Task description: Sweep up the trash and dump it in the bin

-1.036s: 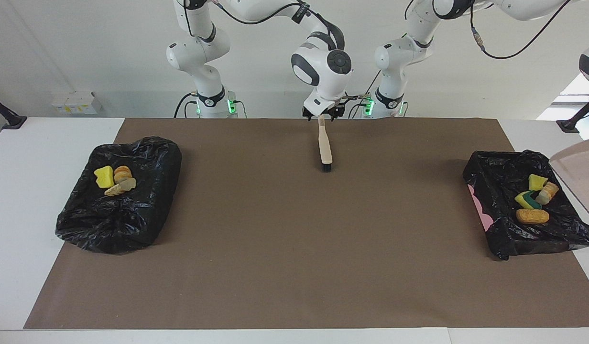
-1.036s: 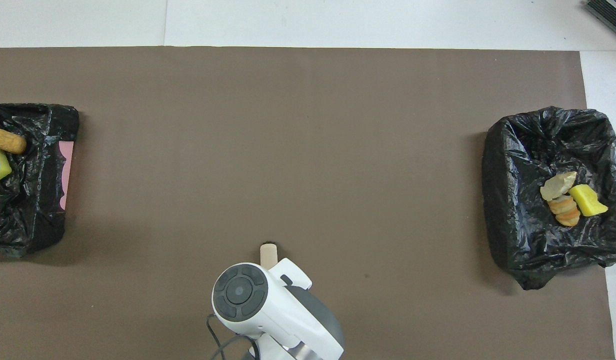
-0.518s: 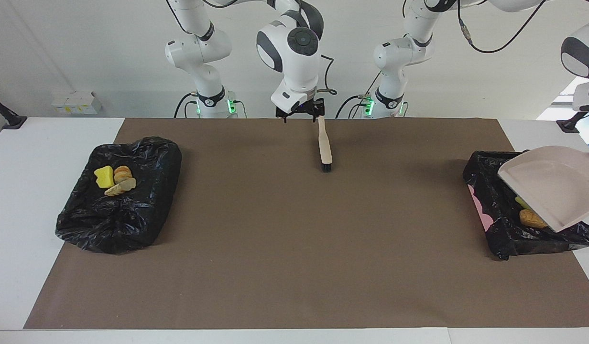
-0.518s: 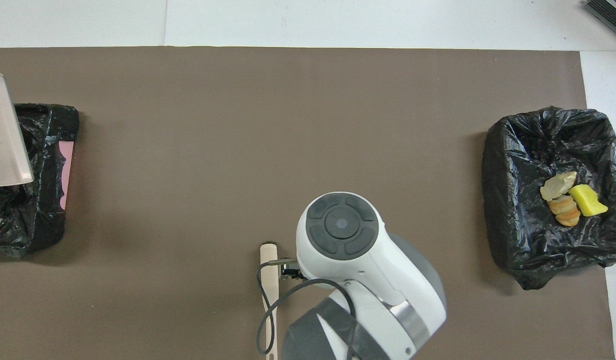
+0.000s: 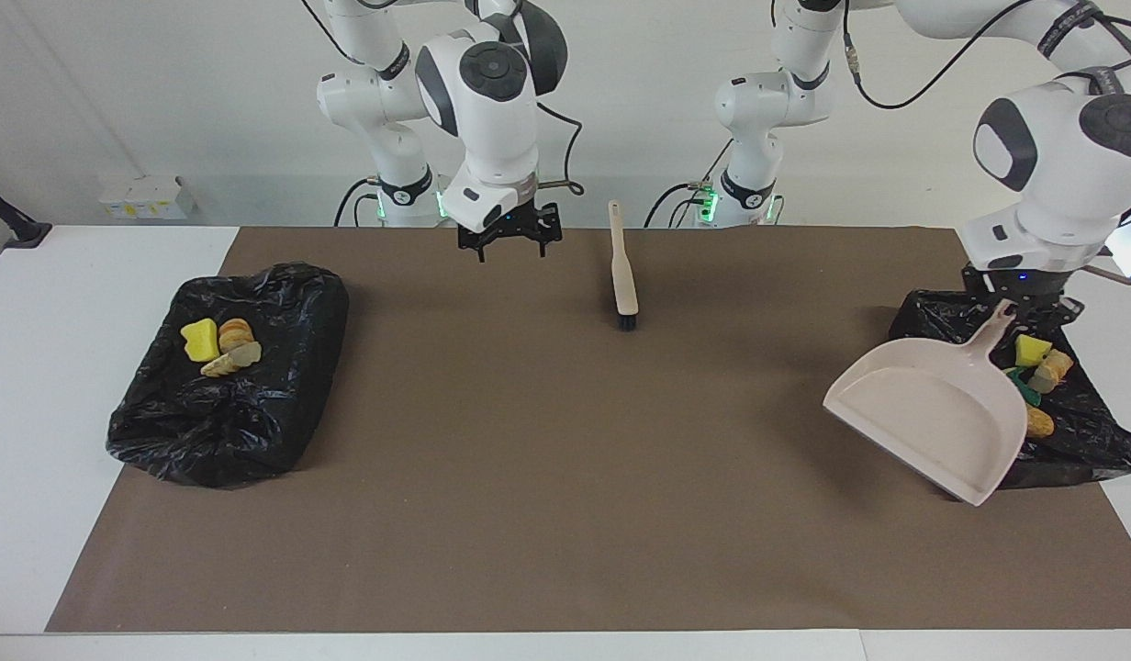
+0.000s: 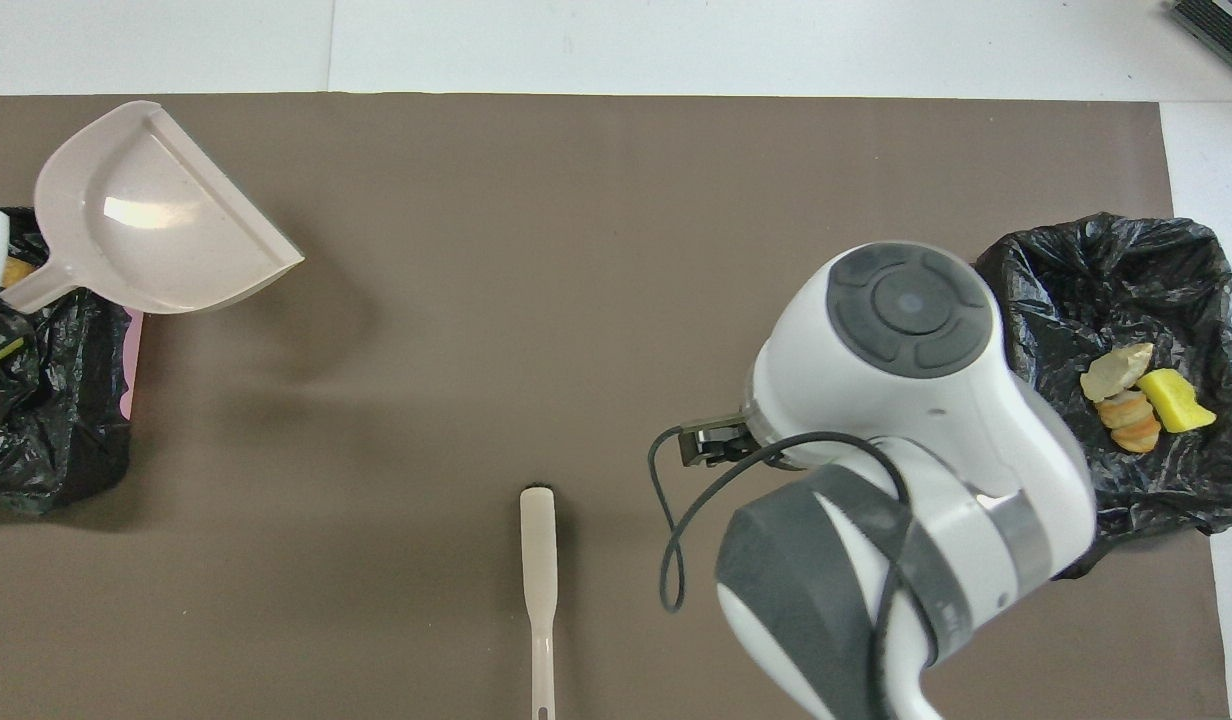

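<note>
Covering most of the table [image 5: 33, 386], brown mat [image 5: 565, 459] taken as landmark. Lying at the mat's right-arm end, black-lined bin [image 5: 226, 376], with trash [image 5: 218, 346] inside: one yellow sponge chunk and tan, bread-like lumps beside it, all resting on the liner. Sitting at the mat's left-arm end, second black-lined bin [image 5: 1015, 404], a pink edge showing under its liner in the overhead view; more trash [image 5: 1043, 363] inside it, yellow and tan pieces, partly hidden by the dustpan. Hanging in the air over the mat's left-arm end, beige dustpan [image 5: 933, 413], tilted, mouth toward the mat's middle, handle rising to the left gripper [image 5: 1020, 308]; gripper clamped tight on the handle, over the second bin. Raised over the mat toward its right-arm end, right gripper [image 5: 510, 240], fingers spread apart, holding nothing, clear of everything below. Lying flat on the mat near its robot-side edge, about midway along, beige brush [image 5: 623, 271], black bristle end pointing away from the robots, handle toward them, untouched by either gripper. No loose trash seen on the mat surface.
</note>
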`<action>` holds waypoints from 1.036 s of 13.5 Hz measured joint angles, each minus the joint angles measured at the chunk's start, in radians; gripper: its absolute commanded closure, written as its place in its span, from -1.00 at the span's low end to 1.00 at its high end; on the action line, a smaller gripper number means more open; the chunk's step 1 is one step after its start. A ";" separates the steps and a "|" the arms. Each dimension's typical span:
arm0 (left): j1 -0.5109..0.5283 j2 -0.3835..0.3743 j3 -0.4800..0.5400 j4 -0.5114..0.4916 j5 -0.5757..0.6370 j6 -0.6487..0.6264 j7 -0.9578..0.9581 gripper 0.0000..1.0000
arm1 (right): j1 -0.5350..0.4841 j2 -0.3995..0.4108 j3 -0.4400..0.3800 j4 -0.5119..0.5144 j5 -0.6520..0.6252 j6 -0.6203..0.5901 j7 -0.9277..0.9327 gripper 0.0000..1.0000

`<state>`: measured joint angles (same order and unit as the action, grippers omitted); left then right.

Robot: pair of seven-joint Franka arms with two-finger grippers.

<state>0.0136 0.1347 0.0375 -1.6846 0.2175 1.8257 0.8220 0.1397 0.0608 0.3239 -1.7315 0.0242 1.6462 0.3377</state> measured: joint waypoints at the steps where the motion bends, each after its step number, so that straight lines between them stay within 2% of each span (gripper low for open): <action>1: -0.029 0.001 -0.001 -0.008 -0.045 0.000 -0.083 1.00 | -0.036 0.000 -0.002 0.020 -0.018 -0.016 -0.051 -1.00; 5: -0.173 0.033 -0.002 -0.011 -0.157 0.004 -0.431 1.00 | -0.182 -0.001 -0.010 0.089 -0.096 -0.064 -0.254 -1.00; 8: -0.309 0.100 -0.003 0.008 -0.197 0.034 -0.676 1.00 | -0.267 -0.005 -0.024 0.127 -0.099 -0.067 -0.289 -1.00; 12: -0.429 0.225 -0.002 0.107 -0.240 0.075 -0.956 1.00 | -0.290 -0.032 -0.071 0.138 -0.099 -0.075 -0.287 -1.00; 14: -0.476 0.266 -0.002 0.140 -0.274 0.112 -1.038 1.00 | -0.283 -0.037 -0.117 0.138 -0.096 -0.075 -0.287 -1.00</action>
<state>-0.4627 0.4011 0.0352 -1.5446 -0.0560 1.9379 -0.2162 -0.1430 0.0236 0.2067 -1.5936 -0.0721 1.5712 0.0505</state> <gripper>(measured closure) 0.687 0.000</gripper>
